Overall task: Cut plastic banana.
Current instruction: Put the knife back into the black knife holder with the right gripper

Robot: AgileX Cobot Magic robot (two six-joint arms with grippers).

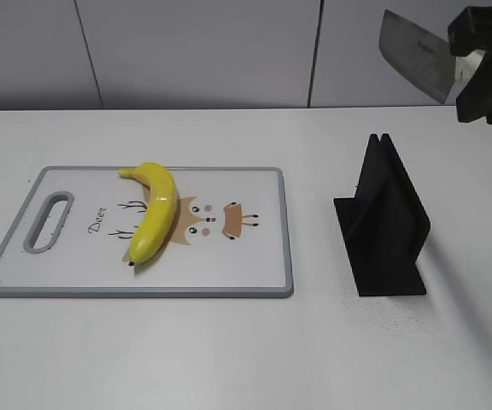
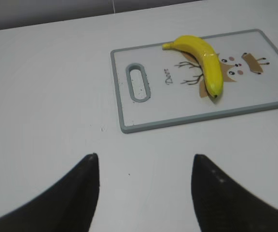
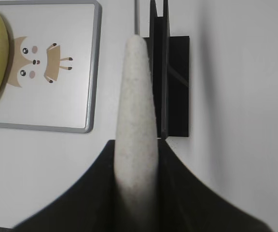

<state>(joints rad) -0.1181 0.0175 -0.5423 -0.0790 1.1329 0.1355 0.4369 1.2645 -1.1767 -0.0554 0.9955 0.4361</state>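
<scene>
Right gripper (image 1: 483,64) is clamped on the knife (image 1: 417,55), held high above the black knife stand (image 1: 384,224), well apart from the cutting board (image 1: 263,286). Left gripper (image 2: 144,188) hangs with jaws wide, empty, near the board's handle end. No cut is made: the plastic banana (image 1: 154,212) lies whole on the board. Carrying the blade over and cutting remain. Long axis runs near-to-far, stem toward the far edge, blunt tip toward the near edge.
</scene>
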